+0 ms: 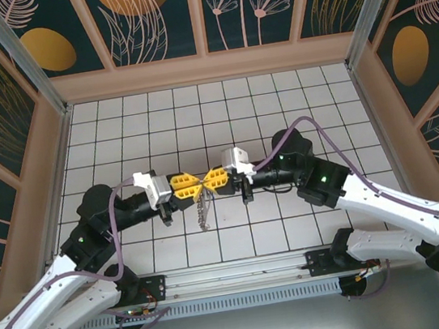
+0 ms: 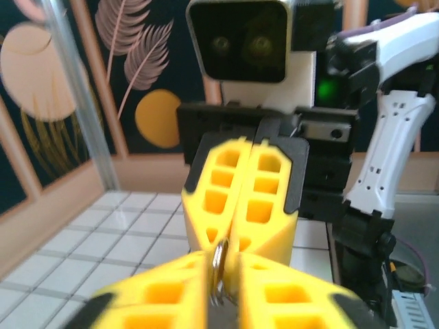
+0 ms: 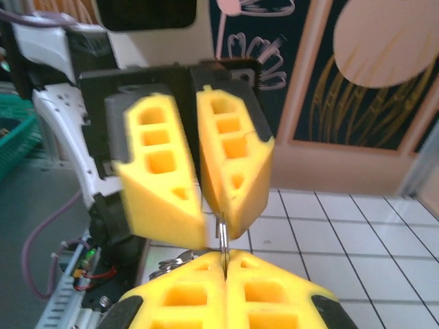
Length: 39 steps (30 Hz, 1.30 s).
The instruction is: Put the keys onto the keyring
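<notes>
Both arms meet tip to tip above the middle of the table point(image 1: 277, 107), a white tiled surface with dark grout lines, matte. The left end effector point(image 1: 197, 184) and the right end effector point(image 1: 209, 182) face each other nose to nose. The fingers point(image 2: 264, 199) are bright yellow plastic wedges, hollowed into rectangular cells and tapering to blunt tips, and sit on black housings. The keyring point(image 1: 203, 214) hangs from the meeting point as a short, limp, beaded or chain-like strand, silvery to brownish, and its lower end reaches down toward the table (whether it touches cannot be judged from above). Its upper part is a thin silvery metal ring point(image 2: 219, 271), round wire with a glossy surface. In the left wrist view this ring sits in the narrow slot between the left end effector's two pads, no longer pinched there. In the right wrist view the same ring appears edge-on as a fine bright line rising out of the seam between the right end effector's pads, which are pressed together on it. Only the right end effector is thus clamped on the keyring. A small silvery cluster point(image 3: 170, 264) sits just beside the right pads, too blurred to identify.
</notes>
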Each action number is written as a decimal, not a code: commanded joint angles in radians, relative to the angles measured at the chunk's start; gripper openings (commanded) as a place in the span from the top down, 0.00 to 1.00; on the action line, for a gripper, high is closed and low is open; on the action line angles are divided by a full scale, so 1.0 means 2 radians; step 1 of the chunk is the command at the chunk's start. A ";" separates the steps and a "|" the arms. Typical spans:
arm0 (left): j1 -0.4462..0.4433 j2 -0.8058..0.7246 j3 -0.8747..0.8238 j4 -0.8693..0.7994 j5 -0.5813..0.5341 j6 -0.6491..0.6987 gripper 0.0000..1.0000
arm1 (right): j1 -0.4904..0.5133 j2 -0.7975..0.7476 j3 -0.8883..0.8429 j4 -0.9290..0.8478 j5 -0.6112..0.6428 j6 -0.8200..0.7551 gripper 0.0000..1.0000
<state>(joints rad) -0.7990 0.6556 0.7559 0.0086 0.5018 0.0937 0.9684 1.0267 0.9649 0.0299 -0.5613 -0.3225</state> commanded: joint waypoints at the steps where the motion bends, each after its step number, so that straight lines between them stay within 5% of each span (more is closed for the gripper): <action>1: -0.003 0.003 0.044 -0.123 -0.056 0.044 0.74 | 0.003 0.009 0.041 -0.075 0.067 -0.034 1.00; 9: -0.003 0.053 0.105 -0.237 -0.067 0.098 0.69 | 0.030 0.050 0.098 -0.195 0.149 -0.066 1.00; 26: -0.003 0.094 0.123 -0.247 -0.062 0.124 0.68 | 0.044 0.051 0.100 -0.198 0.111 -0.078 1.00; 32: -0.003 0.096 0.116 -0.241 -0.058 0.126 0.72 | 0.046 0.047 0.097 -0.187 0.096 -0.076 1.00; 39: -0.003 0.092 0.111 -0.225 -0.045 0.126 0.89 | 0.049 0.044 0.095 -0.182 0.097 -0.075 1.00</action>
<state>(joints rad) -0.8051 0.8459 0.9764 -0.4759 0.4068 0.3405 1.0492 1.1465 1.1271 -0.3820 -0.3332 -0.4667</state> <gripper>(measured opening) 0.130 0.049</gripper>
